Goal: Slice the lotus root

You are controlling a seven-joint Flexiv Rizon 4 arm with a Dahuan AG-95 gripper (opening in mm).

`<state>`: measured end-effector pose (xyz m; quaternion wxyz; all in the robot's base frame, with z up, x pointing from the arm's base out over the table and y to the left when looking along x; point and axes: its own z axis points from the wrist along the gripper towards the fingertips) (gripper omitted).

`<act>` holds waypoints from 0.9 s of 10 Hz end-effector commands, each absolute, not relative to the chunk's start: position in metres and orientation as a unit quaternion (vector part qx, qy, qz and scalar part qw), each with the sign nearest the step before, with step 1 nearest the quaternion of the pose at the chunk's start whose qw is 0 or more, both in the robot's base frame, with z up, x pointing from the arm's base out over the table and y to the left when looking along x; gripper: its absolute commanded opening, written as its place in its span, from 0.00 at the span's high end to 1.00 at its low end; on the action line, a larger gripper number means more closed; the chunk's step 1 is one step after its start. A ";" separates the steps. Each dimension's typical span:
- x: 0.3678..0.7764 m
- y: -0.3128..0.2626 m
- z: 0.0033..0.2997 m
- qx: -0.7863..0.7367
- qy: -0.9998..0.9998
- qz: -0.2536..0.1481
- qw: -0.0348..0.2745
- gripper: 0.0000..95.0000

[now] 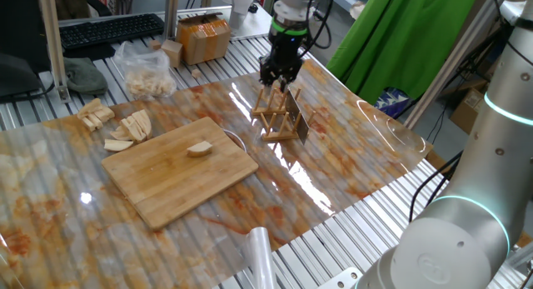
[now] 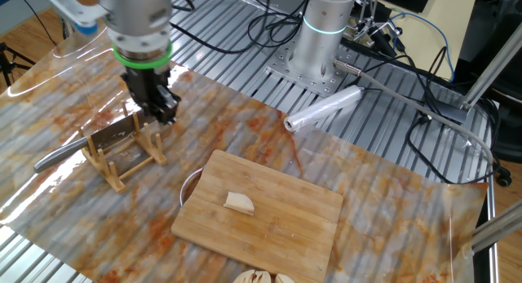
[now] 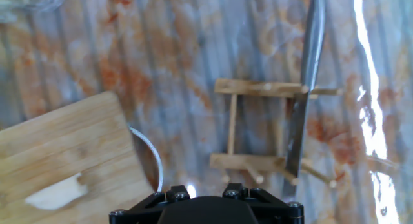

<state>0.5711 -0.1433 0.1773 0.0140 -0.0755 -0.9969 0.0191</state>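
Pincer (image 1: 279,79) poised above the wooden rack (image 1: 278,116) holding the knife (image 2: 90,143), its jaws' spacing impossible to tell. A lotus root piece (image 2: 239,203) lies mid-cutting board (image 2: 277,234); further slices (image 1: 125,127) rest near the counter's (image 1: 350,168) far edge.

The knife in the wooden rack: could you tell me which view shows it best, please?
The hand view: the knife lies unobstructed across the wooden rack, seen from above. The other fixed view shows blade and handle, partly behind the gripper. In one fixed view only its dark blade shows.
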 end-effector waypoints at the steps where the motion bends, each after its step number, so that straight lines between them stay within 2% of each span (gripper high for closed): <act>1: 0.576 -0.154 0.180 -0.075 -0.997 0.019 0.017 0.60; 9: 0.591 -0.186 0.172 -0.082 -0.996 0.011 0.021 0.60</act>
